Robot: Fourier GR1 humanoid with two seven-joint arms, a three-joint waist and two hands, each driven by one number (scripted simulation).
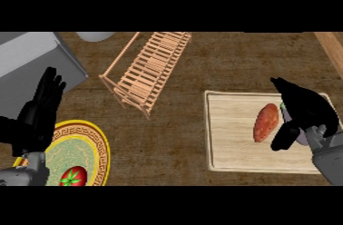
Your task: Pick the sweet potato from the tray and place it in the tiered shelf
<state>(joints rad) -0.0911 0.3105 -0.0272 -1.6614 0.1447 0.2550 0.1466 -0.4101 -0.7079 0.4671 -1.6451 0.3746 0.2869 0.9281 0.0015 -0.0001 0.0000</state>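
Starting at the left, your left hand rests open with its fingers straight and pointing to the far side, above the near-left plate that carries a tomato; it is well apart from anything the task needs. Moving right, the tiered shelf lies as a slatted wooden rack in the far middle of the counter, slanting from far right to near left. Further right sits the tray, a pale wooden board, and the sweet potato lies near its middle, long axis running near to far with a slight lean to the right at the far end. Your right hand hangs over the tray's right edge, fingers relaxed and holding nothing, with one finger dropping just beside the potato's near end. So the potato lies immediately left of that hand, and the right hand is plainly the nearer one. You would likely close across the short width, then carry it left and far to the shelf.
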